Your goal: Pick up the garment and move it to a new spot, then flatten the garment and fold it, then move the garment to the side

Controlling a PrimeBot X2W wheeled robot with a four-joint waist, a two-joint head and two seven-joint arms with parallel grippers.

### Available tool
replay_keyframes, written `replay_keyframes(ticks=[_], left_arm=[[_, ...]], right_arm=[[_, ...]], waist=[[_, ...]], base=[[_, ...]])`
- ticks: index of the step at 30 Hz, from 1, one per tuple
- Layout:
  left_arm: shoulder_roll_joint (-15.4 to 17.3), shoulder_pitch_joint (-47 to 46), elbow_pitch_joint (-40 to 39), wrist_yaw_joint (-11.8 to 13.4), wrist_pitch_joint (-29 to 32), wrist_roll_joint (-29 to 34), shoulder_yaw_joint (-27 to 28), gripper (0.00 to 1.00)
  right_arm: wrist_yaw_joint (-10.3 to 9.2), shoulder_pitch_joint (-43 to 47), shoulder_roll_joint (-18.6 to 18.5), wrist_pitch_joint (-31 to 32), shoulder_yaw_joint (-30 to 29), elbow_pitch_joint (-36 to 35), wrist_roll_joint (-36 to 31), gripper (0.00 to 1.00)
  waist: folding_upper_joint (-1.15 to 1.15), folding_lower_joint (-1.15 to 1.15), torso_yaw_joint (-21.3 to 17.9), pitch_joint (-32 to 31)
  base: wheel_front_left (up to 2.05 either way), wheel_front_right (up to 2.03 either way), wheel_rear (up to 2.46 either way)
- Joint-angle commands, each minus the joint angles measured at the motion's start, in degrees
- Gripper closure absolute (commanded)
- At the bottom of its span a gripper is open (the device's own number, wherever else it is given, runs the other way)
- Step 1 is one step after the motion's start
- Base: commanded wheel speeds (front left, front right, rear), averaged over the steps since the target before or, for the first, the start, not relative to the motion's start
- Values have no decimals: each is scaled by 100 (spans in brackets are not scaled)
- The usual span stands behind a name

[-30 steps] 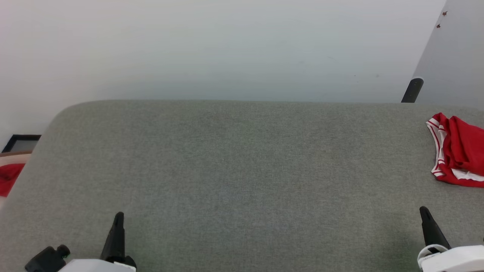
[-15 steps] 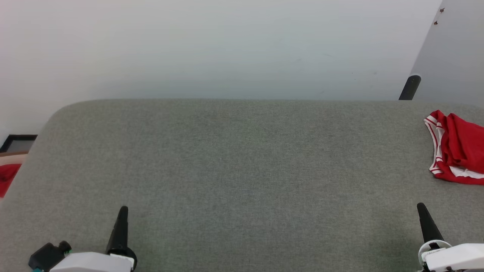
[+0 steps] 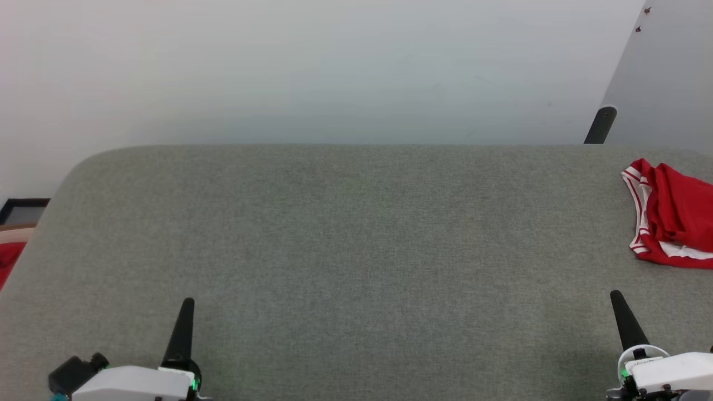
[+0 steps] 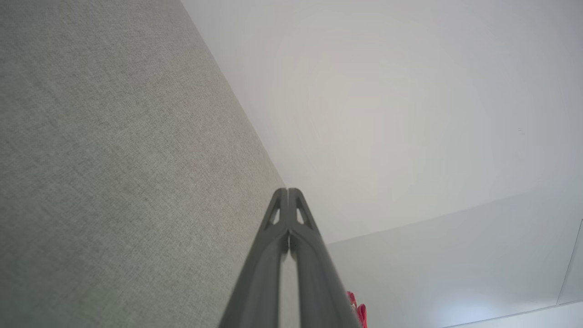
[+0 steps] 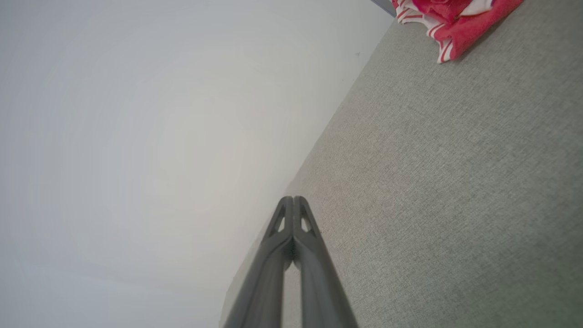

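Note:
The garment point(image 3: 671, 220) is a folded red shirt with red-and-white stripe trim, lying at the table's far right edge and partly cut off by the head view's border. In the right wrist view the garment point(image 5: 455, 20) sits at the top right, well ahead of my right gripper point(image 5: 293, 199). That right gripper point(image 3: 614, 295) is shut on nothing and hovers over the near right of the table. Over the near left of the table, my left gripper point(image 3: 187, 303) is shut and empty too, its fingers pressed together in its own view point(image 4: 288, 191).
The grey fabric table point(image 3: 345, 234) has a pale wall behind it. A black post point(image 3: 600, 125) stands behind the back right corner. Beside the table's left edge, lower down, lie a plain red cloth point(image 3: 8, 260) and a dark frame point(image 3: 22, 210).
The whole head picture has shifted a little, so the camera moved. Both shut grippers have crept slightly forward over the table. The garment lies as before.

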Motion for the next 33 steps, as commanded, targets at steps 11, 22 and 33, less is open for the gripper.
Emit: replay_keyframes(ticks=[11, 22, 33], left_arm=[[-51, -185, 24, -20, 165, -571, 42, 100], [-111, -269, 68, -23, 300, -1050, 58, 100], [-168, -337, 112, -25, 427, -1474, 75, 100]], right_arm=[[1, -160, 61, 119, -35, -51, 660, 100], [0, -218, 121, 218, -45, -55, 1200, 100], [0, -246, 170, 299, -52, -56, 1654, 100]], waist=[[0, 0, -40, 31], [0, 0, -80, 62], [0, 0, -120, 93]], base=[[0, 0, 0], [0, 0, 0], [0, 0, 0]])
